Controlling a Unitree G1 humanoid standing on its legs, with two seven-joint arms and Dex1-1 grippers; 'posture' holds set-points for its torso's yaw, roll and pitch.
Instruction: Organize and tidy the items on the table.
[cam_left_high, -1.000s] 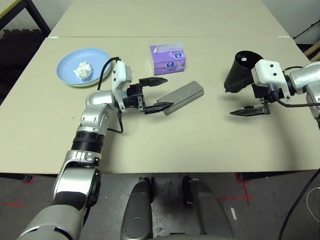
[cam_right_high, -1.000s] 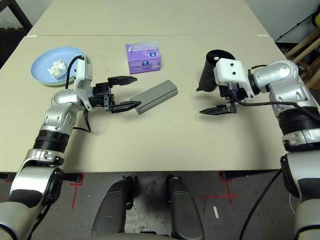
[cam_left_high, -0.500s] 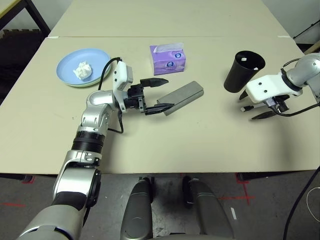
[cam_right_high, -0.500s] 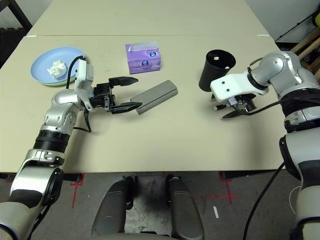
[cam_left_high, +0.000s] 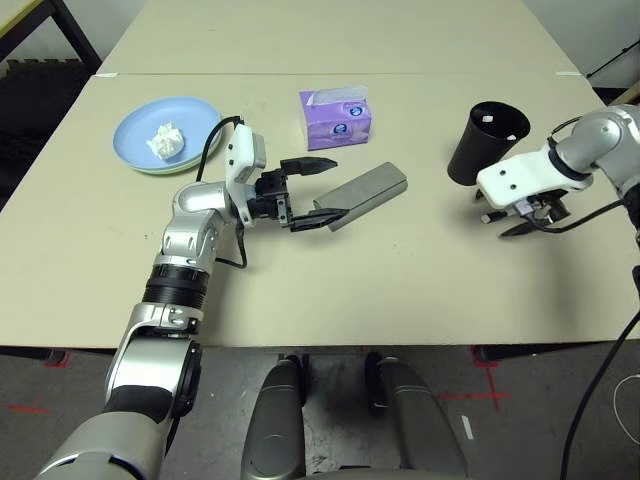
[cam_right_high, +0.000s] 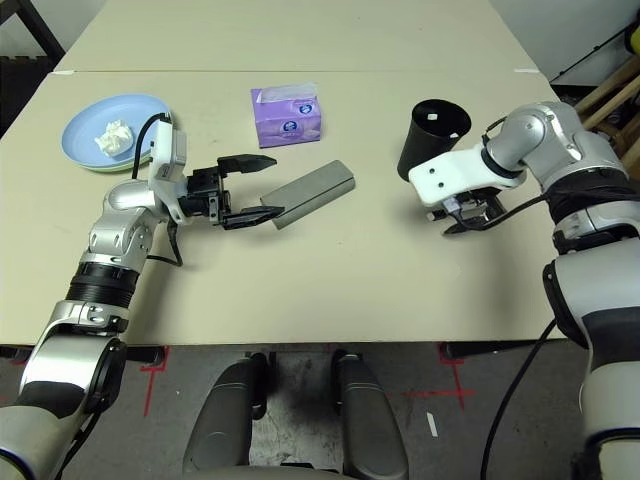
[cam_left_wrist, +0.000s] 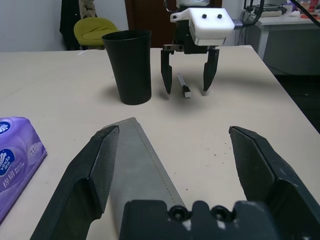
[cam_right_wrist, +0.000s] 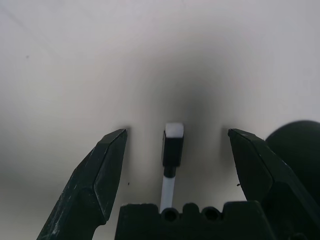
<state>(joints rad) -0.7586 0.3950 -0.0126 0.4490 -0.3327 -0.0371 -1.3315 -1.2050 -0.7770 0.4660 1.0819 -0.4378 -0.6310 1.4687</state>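
right tool (cam_right_wrist: 172, 150) spread, straddling white pen (cam_right_wrist: 172, 145) on bench (cam_left_high: 400, 290), black cup (cam_left_high: 487, 140) just beside at 11 o'clock | left tool (cam_left_high: 312, 190) spread above end of grey glasses case (cam_left_high: 368, 195) | plates (cam_left_high: 165, 135) with tissue wad (cam_left_high: 167, 140) far at 10 o'clock | step: pen pickup, judged; next: pinch pen, lift to cup

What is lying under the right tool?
A white pen with a black cap lies on the beige tabletop between the open fingers of the right tool. The tool's body covers the pen's far end.
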